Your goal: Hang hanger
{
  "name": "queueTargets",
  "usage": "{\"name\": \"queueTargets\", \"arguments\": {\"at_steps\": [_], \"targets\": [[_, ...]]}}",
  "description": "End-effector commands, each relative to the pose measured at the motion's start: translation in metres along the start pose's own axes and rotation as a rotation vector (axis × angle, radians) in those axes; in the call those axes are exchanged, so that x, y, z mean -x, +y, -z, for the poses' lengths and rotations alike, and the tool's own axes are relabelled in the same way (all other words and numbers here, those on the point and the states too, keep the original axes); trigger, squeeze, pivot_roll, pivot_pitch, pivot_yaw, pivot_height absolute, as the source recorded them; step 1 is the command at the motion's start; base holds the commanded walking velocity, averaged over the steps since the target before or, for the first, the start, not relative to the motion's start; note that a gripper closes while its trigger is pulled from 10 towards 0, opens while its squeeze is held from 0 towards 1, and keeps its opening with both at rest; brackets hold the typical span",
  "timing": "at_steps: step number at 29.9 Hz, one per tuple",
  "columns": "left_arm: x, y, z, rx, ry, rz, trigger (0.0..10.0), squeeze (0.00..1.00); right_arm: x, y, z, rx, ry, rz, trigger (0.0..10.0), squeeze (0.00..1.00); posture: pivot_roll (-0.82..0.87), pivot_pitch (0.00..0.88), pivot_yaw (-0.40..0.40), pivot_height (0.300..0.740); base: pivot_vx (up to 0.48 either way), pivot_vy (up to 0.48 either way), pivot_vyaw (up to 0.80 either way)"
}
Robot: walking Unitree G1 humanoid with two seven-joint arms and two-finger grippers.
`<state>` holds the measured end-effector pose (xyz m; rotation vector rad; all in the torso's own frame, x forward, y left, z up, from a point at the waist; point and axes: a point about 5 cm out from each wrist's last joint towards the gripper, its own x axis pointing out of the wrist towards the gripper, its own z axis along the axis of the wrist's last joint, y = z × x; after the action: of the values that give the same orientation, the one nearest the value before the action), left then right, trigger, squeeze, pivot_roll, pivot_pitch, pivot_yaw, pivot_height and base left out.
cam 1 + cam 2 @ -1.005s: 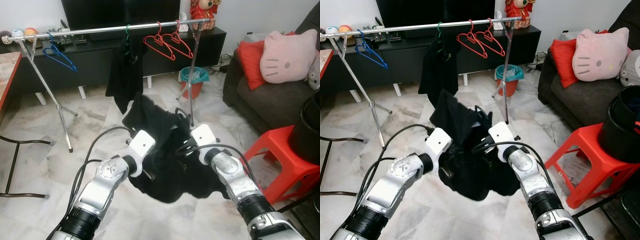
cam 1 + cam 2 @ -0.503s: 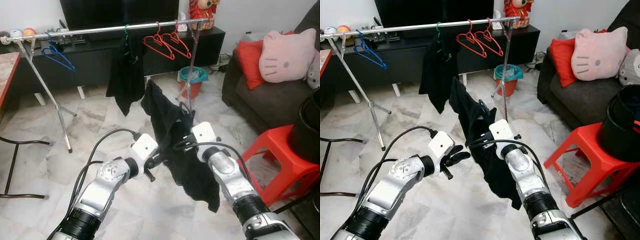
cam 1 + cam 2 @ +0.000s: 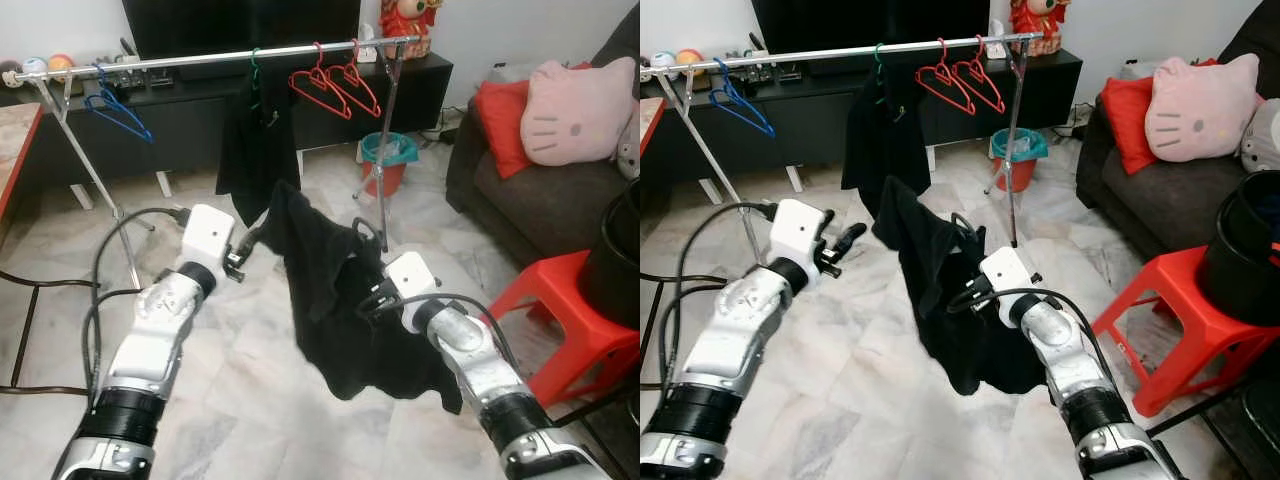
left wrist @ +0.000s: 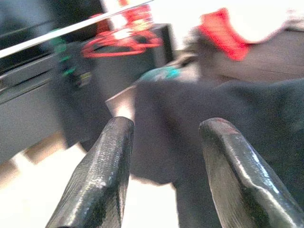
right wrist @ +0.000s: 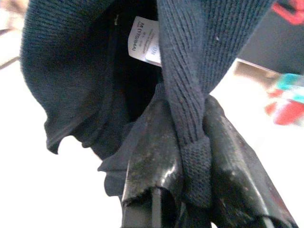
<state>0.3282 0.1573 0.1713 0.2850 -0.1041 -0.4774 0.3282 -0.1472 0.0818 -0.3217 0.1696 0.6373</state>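
Right tool [image 5: 190, 156] clamped on black garment [image 3: 330, 290] — left tool [image 4: 164, 166] apart, empty.

A clothes rail [image 3: 210, 58] is set across the far side of the floor [image 3: 240, 400], in front of a low cabinet [image 3: 330, 100]. On the rail, one hanger [image 3: 118, 110] is hung at the left, a garment [image 3: 258, 150] at the middle and two hangers [image 3: 335, 90] to its right. A bin [image 3: 385, 160] is placed behind the rail's right leg. A sofa [image 3: 540, 190] with cushions [image 3: 575, 110] is found at the right, and a stool [image 3: 570, 320] before it. A second garment [image 3: 340, 310] is held up between the two arms, nearer than the rail, the left gripper [image 3: 244, 248] at its left and the right gripper [image 3: 372, 296] at its right.
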Motion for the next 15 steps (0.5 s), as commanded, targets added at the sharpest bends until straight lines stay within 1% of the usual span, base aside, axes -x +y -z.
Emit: {"name": "queueTargets", "arguments": {"at_steps": [1, 3, 5, 7, 9, 10, 11, 14, 15], "targets": [[0.002, -0.008, -0.01, -0.016, -0.051, 0.107, 10.0, 0.0, 0.008, -0.009, -0.013, 0.034, -0.078, -0.066, 10.0, 0.0, 0.06, 0.0, -0.025, 0.74, 0.0, 0.0, 0.0], [0.004, -0.01, -0.01, -0.024, -0.047, 0.151, 10.0, 0.0, 0.014, -0.013, -0.011, 0.044, -0.075, -0.1, 10.0, 0.0, 0.07, 0.0, -0.029, 0.74, 0.0, 0.0, 0.0], [0.007, -0.015, -0.01, -0.048, -0.027, 0.236, 10.0, 0.0, 0.023, -0.022, -0.01, 0.042, -0.071, -0.148, 10.0, 0.0, 0.07, 0.0, -0.031, 0.74, 0.0, 0.0, 0.0], [0.009, -0.018, -0.011, -0.047, -0.021, 0.294, 10.0, 0.0, 0.028, -0.027, -0.01, 0.049, -0.063, -0.175, 10.0, 0.0, 0.07, 0.0, -0.031, 0.74, 0.0, 0.0, 0.0], [0.012, -0.024, -0.012, -0.049, -0.011, 0.379, 10.0, 0.0, 0.033, -0.031, -0.009, 0.059, -0.053, -0.212, 10.0, 0.0, 0.06, 0.0, -0.033, 0.74, 0.0, 0.0, 0.0], [0.015, -0.03, -0.014, -0.035, -0.007, 0.451, 10.0, 0.18, 0.035, -0.032, -0.009, 0.062, -0.05, -0.232, 10.0, 0.0, 0.07, 0.0, -0.034, 0.74, 0.0, 0.0, 0.0], [0.016, -0.033, -0.018, -0.027, -0.01, 0.495, 10.0, 1.0, 0.036, -0.033, -0.009, 0.058, -0.052, -0.256, 10.0, 0.0, 0.07, 0.0, -0.037, 0.74, 0.0, 0.0, 0.0], [0.018, -0.038, -0.028, -0.026, -0.026, 0.586, 10.0, 1.0, 0.039, -0.031, -0.008, 0.048, -0.046, -0.314, 10.0, 0.0, 0.07, 0.0, -0.042, 0.74, 0.0, 0.0, 0.0], [0.019, -0.042, -0.033, -0.022, -0.033, 0.643, 10.0, 1.0, 0.041, -0.03, -0.008, 0.048, -0.05, -0.342, 10.0, 0.0, 0.08, 0.0, -0.045, 0.74, 0.0, 0.0, 0.0]]}}
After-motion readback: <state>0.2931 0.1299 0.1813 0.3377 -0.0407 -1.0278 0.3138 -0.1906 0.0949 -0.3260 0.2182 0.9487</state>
